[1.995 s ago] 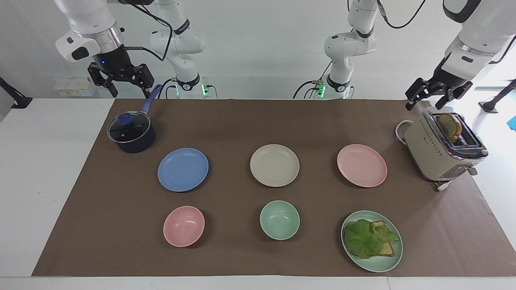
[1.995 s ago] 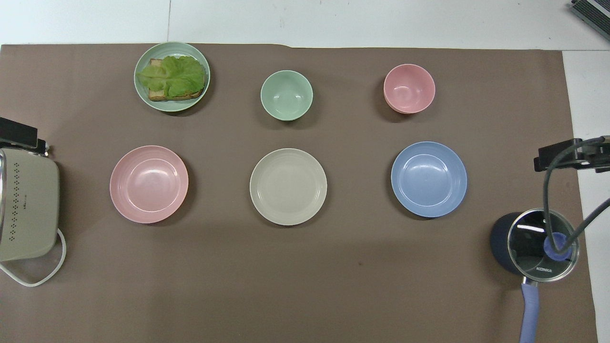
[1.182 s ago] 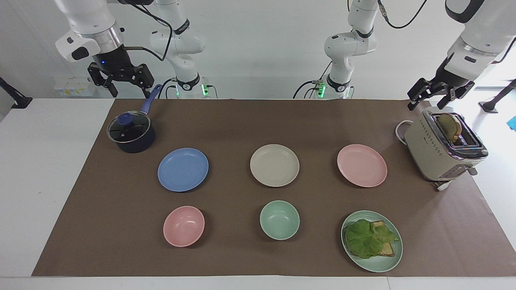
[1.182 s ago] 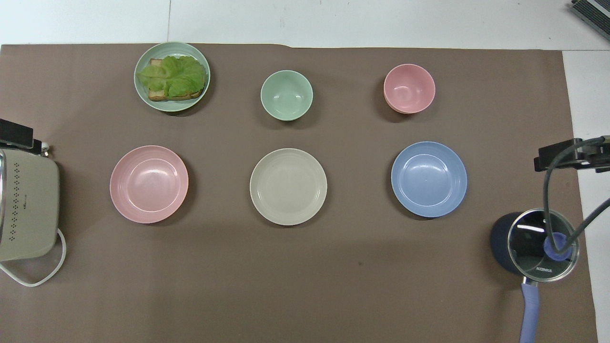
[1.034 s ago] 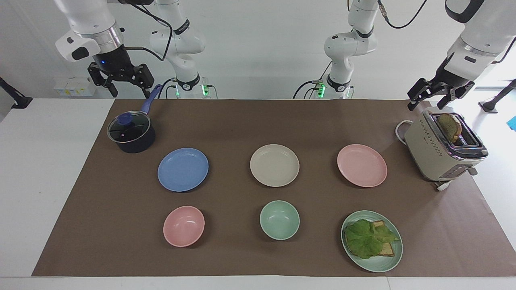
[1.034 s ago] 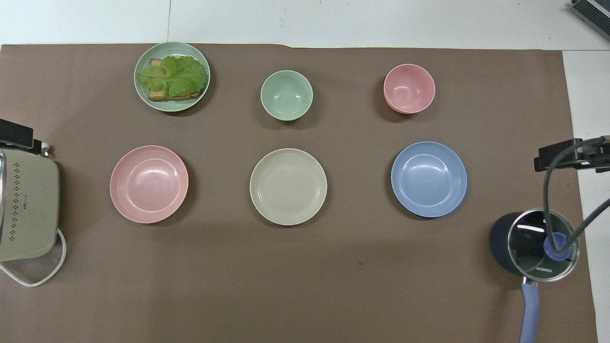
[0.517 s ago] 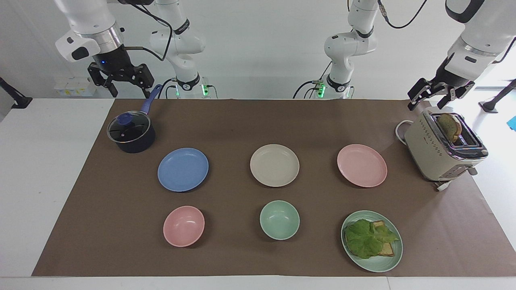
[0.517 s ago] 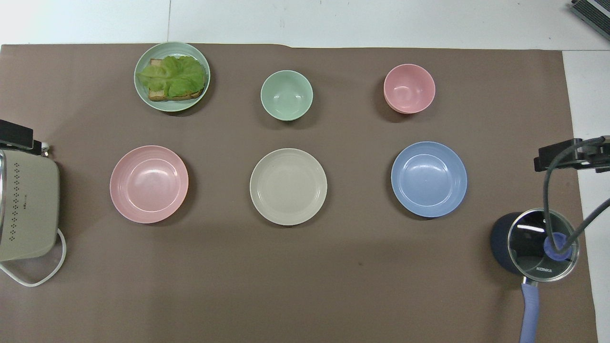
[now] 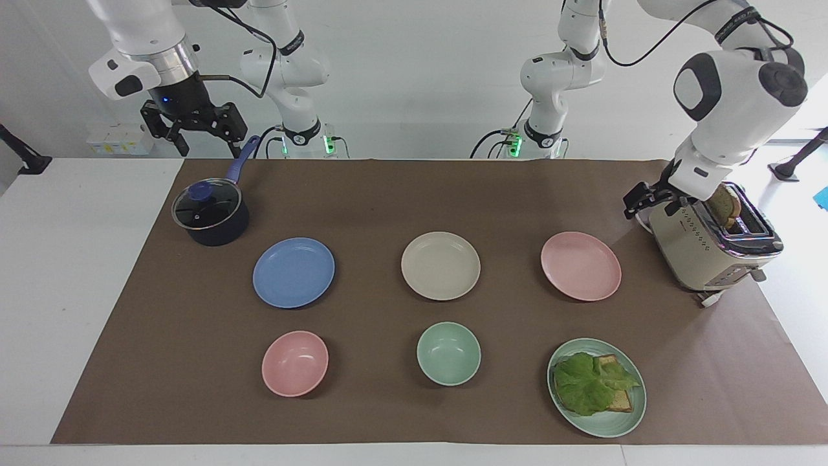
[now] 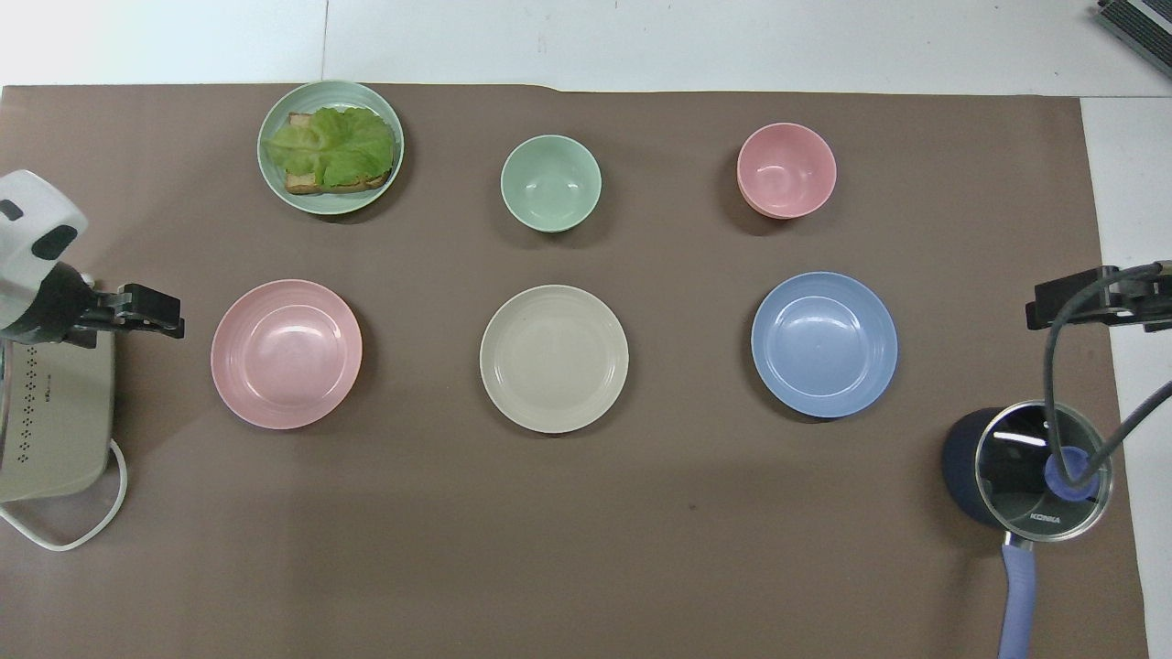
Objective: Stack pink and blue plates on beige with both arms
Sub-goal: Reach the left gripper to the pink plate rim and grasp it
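Nothing stacked yet: we hang our left gripper [image 9: 640, 202], jaws open, beside the toaster [image 9: 711, 243], the right gripper [image 9: 197, 133] open above the saucepan [image 9: 210, 213], and must next reach the pink plate [image 9: 581, 265].

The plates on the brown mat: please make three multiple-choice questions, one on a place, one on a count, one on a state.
1. The beige plate lies
A. between the blue plate and the pink plate
B. on the toaster
C. inside the pot

2. How many bowls are there?
A. one
B. two
C. four

3. The pink plate is
A. stacked on the beige plate
B. held by a pincer
C. alone on the mat

Answers:
1 A, the three plates form a row.
2 B, a pink bowl and a green bowl.
3 C, nothing touches it.
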